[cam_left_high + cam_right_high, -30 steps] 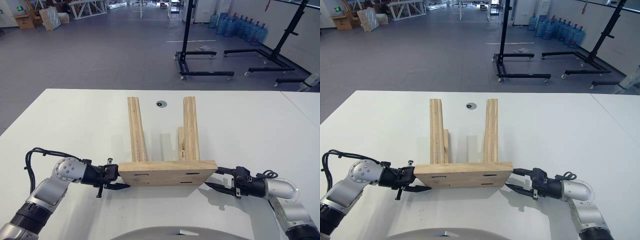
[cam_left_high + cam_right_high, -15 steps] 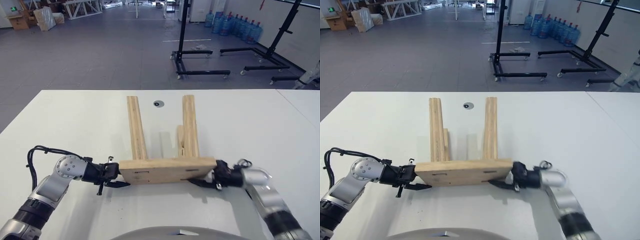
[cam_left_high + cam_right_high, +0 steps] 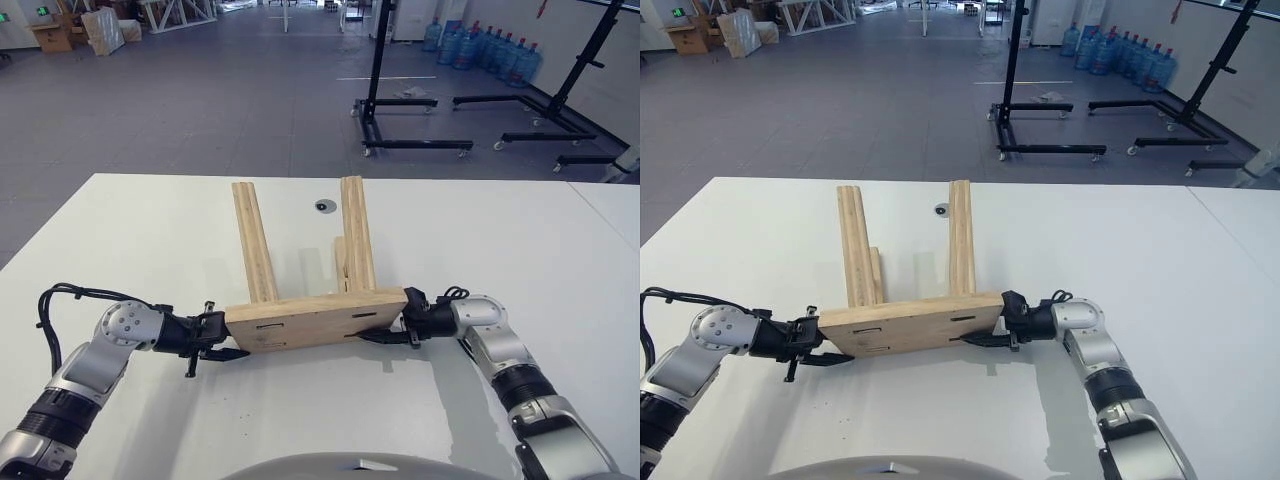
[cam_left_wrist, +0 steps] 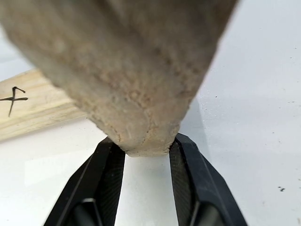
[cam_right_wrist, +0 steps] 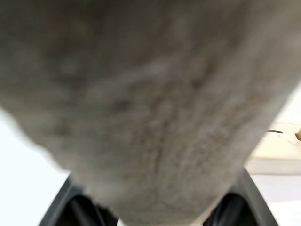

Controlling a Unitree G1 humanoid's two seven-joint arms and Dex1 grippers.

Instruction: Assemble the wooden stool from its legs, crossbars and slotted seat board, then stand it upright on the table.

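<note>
Left eye view: left gripper (image 4: pixel 146 147) and right gripper (image 3: pixel 404 323) pinch seat board (image 3: pixel 315 318) ends; uneven lift could pop legs (image 3: pixel 255 255) loose.

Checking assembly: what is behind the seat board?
A left leg and a right leg stretch away from the seat board over the table, a lower leg beneath each. Their joints with the board are covered.

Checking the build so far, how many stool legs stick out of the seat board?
4: two upper legs and two lower legs beneath them, all running from the seat board away from the robot.
</note>
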